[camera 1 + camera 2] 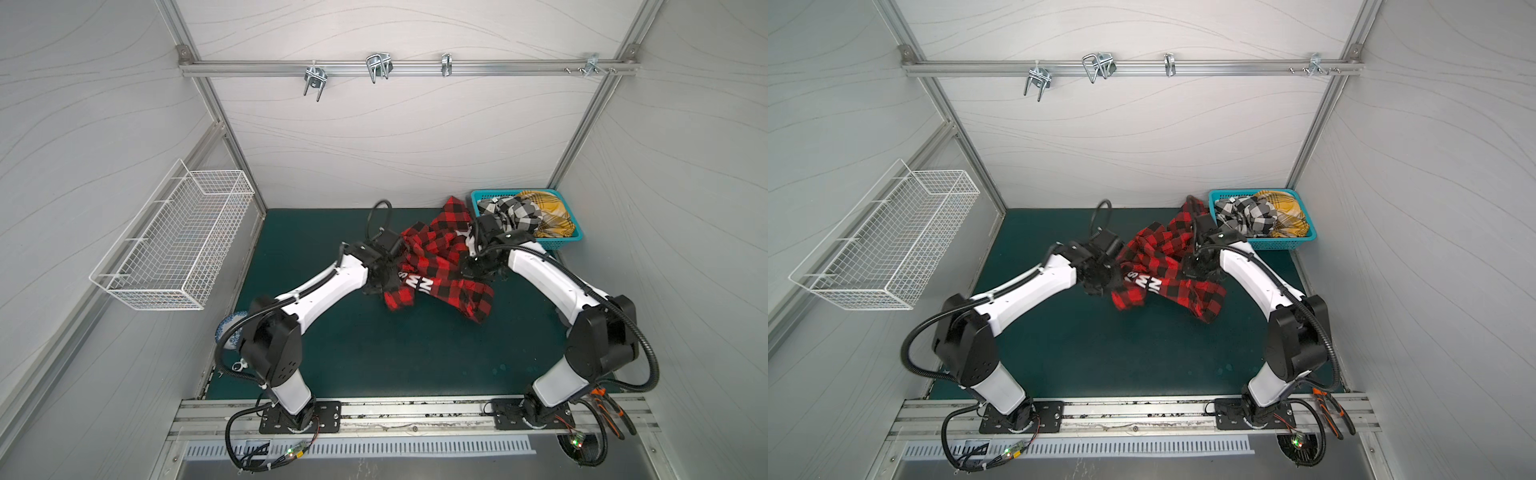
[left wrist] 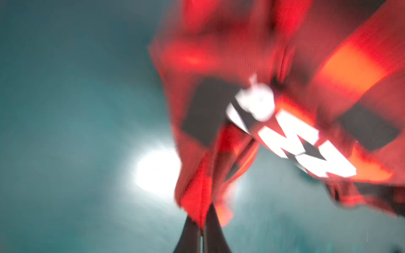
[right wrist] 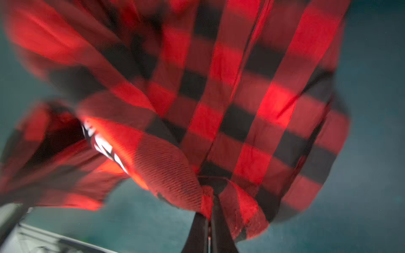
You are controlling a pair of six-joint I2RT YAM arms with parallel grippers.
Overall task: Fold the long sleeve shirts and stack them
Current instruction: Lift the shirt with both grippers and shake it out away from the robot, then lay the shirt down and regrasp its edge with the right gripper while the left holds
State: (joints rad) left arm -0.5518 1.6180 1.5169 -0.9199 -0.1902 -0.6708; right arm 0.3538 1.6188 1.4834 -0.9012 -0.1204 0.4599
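Cloth is clamped in both my grips: my left gripper (image 2: pixel 202 222) and my right gripper (image 3: pixel 209 216) are each pinched tight on the soft red-and-black buffalo plaid shirt (image 1: pixel 440 266). It is held bunched between them, just beside the teal plastic basket (image 1: pixel 561 242). Inside that basket lie the black-and-white check shirt (image 1: pixel 513 212) and the mustard-yellow plaid shirt (image 1: pixel 550 216), touching each other

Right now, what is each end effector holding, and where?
Both hold the red-and-black shirt: left end effector and right end effector each pinch a fabric edge.

The red-and-black shirt (image 1: pixel 438 253) is soft woven cloth; the mat (image 1: pixel 395 353) looks matt.
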